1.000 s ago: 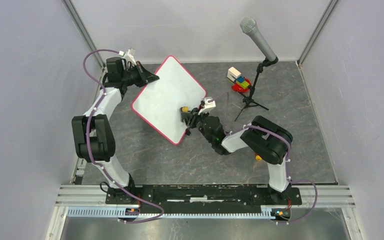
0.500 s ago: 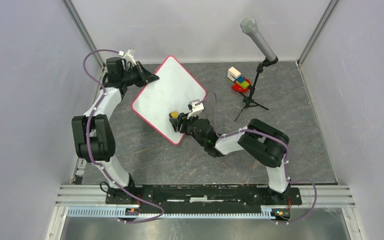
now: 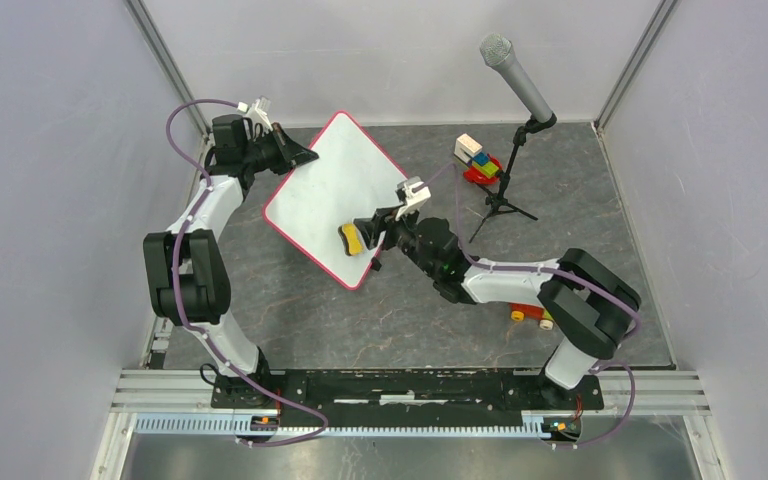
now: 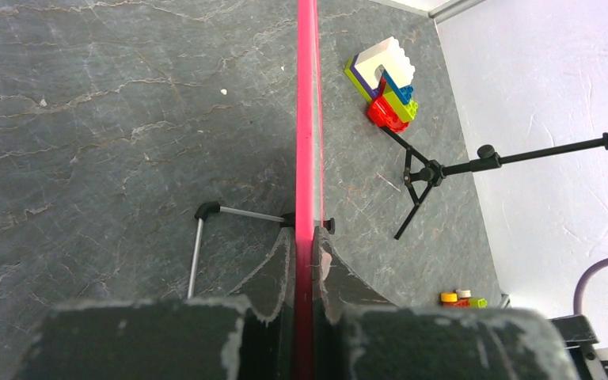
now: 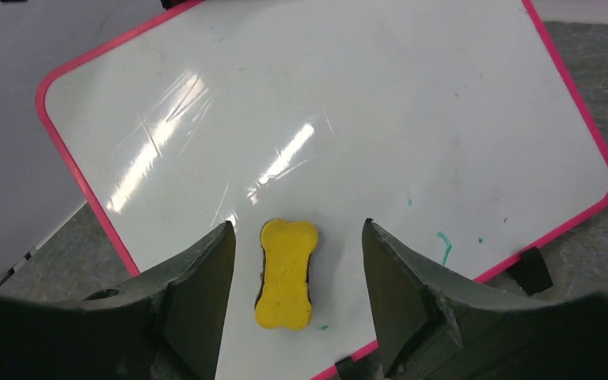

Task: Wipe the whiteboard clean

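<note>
Dropped from the now-parted right pincer [image 5: 297, 231], the yellow bone-shaped eraser [image 5: 286, 273] is seen lying on the pink-framed whiteboard [image 5: 348, 119], clamped by the left pincer [image 4: 305, 247]; green flecks [image 5: 444, 245] are best wiped next.

We see the whiteboard [image 3: 332, 190] white, framed in pink-red, with a few green flecks [image 5: 443, 245] toward 4 o'clock in the right wrist view. The eraser [image 3: 349, 238] is yellow over a dark base. The table [image 3: 360, 325] is grey, veined like slate. The brick stack [image 3: 477, 158] is white, blue, lime, red.
</note>
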Controlling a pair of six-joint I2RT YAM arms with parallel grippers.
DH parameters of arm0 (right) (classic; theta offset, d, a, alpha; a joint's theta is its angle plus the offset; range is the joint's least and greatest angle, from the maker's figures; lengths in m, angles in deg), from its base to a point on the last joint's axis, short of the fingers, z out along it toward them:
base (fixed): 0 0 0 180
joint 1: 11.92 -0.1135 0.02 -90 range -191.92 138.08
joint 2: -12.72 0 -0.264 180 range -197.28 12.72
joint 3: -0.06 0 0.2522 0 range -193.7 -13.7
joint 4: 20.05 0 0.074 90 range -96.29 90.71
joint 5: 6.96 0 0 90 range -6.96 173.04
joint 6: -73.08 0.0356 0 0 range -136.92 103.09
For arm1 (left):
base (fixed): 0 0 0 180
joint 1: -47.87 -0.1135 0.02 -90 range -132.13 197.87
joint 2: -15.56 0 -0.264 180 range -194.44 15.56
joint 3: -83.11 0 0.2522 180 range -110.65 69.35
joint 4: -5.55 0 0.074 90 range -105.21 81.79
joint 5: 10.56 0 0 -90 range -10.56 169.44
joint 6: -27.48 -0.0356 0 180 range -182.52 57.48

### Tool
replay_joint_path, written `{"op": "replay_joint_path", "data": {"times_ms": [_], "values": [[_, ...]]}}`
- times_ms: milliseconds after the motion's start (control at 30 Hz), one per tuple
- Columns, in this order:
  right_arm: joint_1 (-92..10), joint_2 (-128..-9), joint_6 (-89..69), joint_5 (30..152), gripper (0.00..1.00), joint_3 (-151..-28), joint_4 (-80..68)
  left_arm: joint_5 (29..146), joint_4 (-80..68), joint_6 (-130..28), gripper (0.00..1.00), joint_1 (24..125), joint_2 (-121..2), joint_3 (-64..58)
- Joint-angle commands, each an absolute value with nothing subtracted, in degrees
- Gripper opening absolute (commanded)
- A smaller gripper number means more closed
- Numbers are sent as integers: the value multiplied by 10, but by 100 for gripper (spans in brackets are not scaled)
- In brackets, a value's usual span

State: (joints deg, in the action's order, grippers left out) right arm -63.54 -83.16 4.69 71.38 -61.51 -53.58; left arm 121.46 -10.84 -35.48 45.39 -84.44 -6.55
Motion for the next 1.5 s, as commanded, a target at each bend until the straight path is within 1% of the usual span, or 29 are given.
{"op": "replay_joint_path", "data": {"times_ms": [0, 67, 167, 200, 467, 667, 800, 1000, 1167, 1400, 1467], "values": [[-640, -841, 37, 764, 63, -595, -551, 1216, -150, -335, 2, 463, -825, -51], [-641, -862, 38, 796, 61, -617, -549, 1215, -150, -336, 2, 463, -826, -50], [-640, -896, 56, 841, 52, -639, -561, 1215, -150, -336, 2, 464, -830, -51], [-640, -905, 58, 849, 50, -647, -556, 1215, -151, -337, 2, 464, -832, -52], [-641, -945, 58, 855, 51, -688, -520, 1217, -152, -334, 2, 464, -832, -52], [-640, -957, 56, 841, 45, -701, -499, 1217, -153, -333, 2, 464, -831, -52], [-641, -938, 38, 827, 51, -694, -488, 1218, -151, -332, 2, 464, -830, -51], [-640, -895, 13, 800, 55, -668, -490, 1222, -142, -323, 2, 465, -831, -47], [-637, -903, 16, 794, 59, -671, -484, 1222, -141, -324, 2, 464, -831, -47], [-632, -935, 30, 807, 59, -695, -471, 1222, -141, -323, 2, 464, -832, -47], [-631, -944, 36, 806, 58, -697, -472, 1223, -141, -322, 2, 464, -833, -48]]}}
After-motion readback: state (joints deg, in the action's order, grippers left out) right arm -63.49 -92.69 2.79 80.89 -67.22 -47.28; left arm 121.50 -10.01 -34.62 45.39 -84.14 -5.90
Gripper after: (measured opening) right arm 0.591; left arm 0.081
